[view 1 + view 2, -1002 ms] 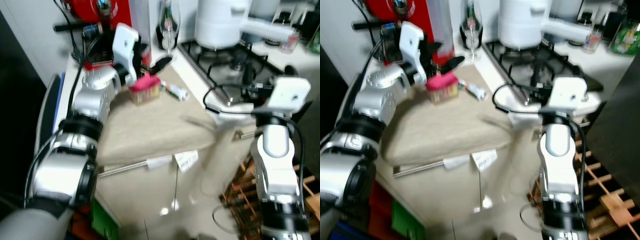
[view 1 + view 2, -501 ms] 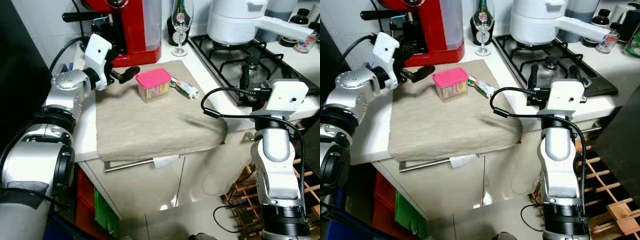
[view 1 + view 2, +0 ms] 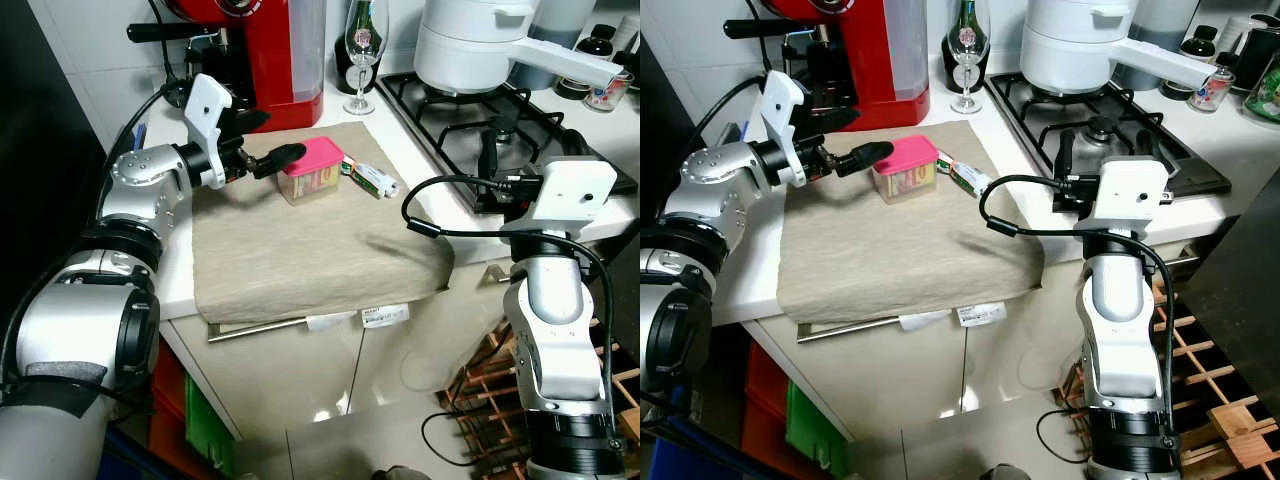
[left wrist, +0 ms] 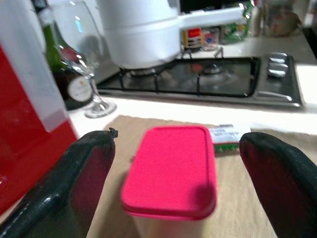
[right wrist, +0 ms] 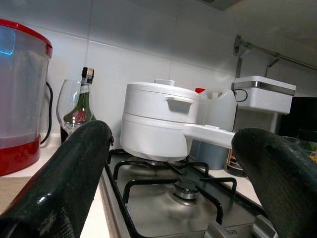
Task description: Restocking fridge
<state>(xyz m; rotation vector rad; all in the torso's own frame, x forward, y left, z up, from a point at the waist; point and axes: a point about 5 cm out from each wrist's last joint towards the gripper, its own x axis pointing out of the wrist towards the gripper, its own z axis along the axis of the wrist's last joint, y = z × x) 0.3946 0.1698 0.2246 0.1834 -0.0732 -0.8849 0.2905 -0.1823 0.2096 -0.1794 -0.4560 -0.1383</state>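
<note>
You're lining up the grasp: your left pincer (image 4: 173, 183), fingers apart, flanks the pink-lidded container (image 3: 311, 169) on the bench's beige cloth (image 3: 310, 250), seemingly not touching, so advance slightly, then close.

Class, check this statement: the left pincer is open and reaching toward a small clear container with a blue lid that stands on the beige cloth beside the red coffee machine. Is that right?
Not quite: the lid is pink, not blue. The left wrist view shows the small clear container with a pink lid plainly. The rest holds: the left pincer is open and reaching toward it, and it stands on the beige cloth beside the red coffee machine.
</note>
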